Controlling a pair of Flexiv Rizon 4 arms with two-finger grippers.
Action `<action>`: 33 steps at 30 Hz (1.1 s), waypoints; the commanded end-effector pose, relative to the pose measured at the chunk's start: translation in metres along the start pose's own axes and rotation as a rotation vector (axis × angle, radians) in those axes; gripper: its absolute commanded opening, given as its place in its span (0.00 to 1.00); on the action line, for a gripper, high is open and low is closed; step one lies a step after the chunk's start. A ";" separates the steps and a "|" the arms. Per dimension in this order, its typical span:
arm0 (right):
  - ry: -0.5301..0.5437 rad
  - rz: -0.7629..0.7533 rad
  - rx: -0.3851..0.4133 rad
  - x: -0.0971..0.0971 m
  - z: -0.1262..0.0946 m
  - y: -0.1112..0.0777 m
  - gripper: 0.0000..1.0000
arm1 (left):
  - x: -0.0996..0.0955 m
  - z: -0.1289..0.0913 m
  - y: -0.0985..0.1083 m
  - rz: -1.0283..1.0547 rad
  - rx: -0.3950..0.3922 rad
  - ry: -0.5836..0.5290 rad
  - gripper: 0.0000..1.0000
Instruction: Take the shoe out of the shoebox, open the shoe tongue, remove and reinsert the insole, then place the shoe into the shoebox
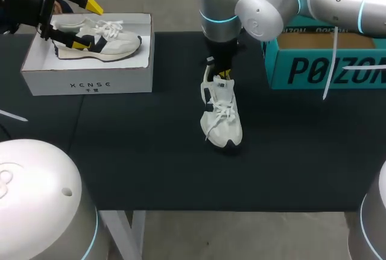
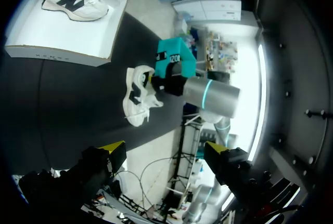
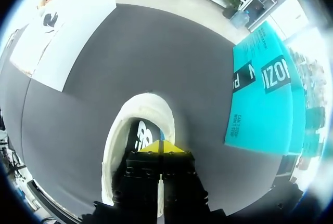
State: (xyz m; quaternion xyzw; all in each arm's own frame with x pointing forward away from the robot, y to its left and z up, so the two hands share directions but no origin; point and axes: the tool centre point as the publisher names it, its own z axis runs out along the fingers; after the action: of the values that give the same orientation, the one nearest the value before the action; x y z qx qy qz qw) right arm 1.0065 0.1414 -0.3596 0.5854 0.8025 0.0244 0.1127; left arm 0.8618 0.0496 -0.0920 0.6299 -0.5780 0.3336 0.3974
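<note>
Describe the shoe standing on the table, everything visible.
The white shoe looks like soft fabric, with white laces, a dark side logo and dark sole patches. It stands upright on the black table, toe towards the robot. The right gripper is in its opening at the heel, jaws closed together.

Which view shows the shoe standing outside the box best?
Head view: nearly the whole shoe, close and from above. The left wrist view shows it small, far off; the right wrist view shows only its opening, around the right gripper.
</note>
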 end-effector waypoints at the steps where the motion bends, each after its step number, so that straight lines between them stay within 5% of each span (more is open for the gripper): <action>1: 0.010 -0.002 0.007 0.002 0.007 0.000 0.00 | 0.000 0.000 0.000 -0.001 -0.001 -0.002 1.00; 33: 0.086 -0.007 0.051 0.032 0.037 -0.016 0.00 | 0.000 0.000 0.000 -0.001 -0.001 -0.002 1.00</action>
State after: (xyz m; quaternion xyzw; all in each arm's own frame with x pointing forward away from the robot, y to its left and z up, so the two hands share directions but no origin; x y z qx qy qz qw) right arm 0.9892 0.1618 -0.4037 0.5835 0.8089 0.0279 0.0673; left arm 0.8618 0.0496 -0.0920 0.6299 -0.5780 0.3336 0.3974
